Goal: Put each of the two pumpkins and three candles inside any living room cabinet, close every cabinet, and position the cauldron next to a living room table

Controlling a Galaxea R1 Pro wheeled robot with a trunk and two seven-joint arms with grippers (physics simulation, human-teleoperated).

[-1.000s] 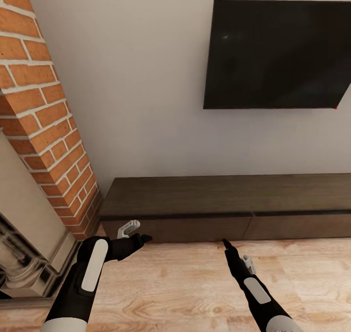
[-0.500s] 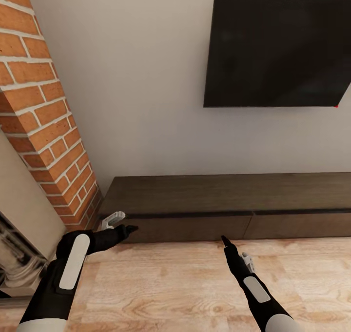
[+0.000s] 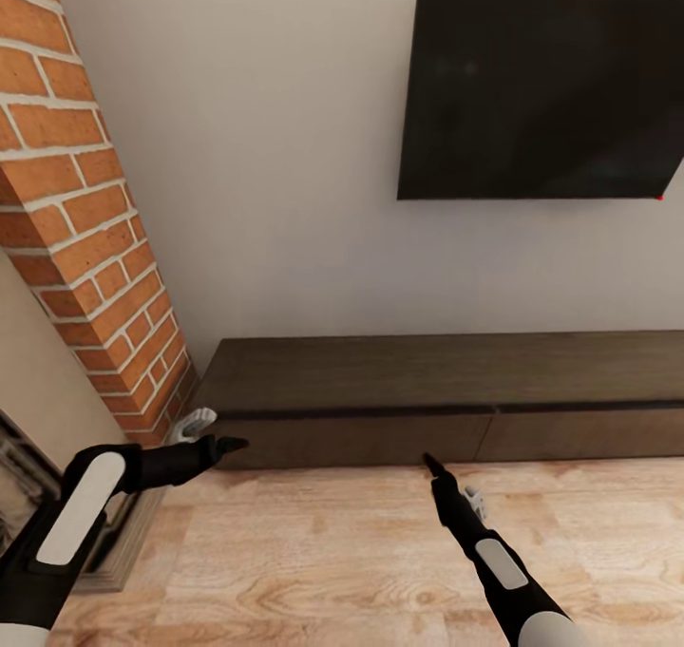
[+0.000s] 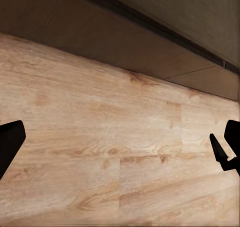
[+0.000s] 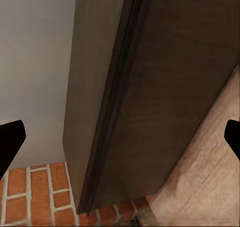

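The cabinet (image 3: 446, 395) is a long, low dark-brown unit against the white wall, and its flat drawer fronts sit flush. My left gripper (image 3: 211, 434) hovers open just before the cabinet's left end, close to the floor. My right gripper (image 3: 448, 481) is open too, low over the floor in front of the cabinet's middle. The left wrist view has the left gripper (image 4: 120, 147) spread wide over the wooden floor below the cabinet front (image 4: 115, 42). In the right wrist view the right gripper (image 5: 120, 137) faces the cabinet's end (image 5: 150, 97). The pumpkins, candles, cauldron and table are out of view.
A red brick column (image 3: 85, 229) stands at the left, touching the cabinet's left end, with a fireplace surround (image 3: 28, 457) below it. A black TV (image 3: 541, 86) hangs on the wall above the cabinet. Pale wooden floor (image 3: 342, 552) stretches in front of the cabinet.
The view has shifted slightly, so the TV sits higher in the picture. My left arm has swung out to the left along the cabinet's base. The right arm has barely moved.
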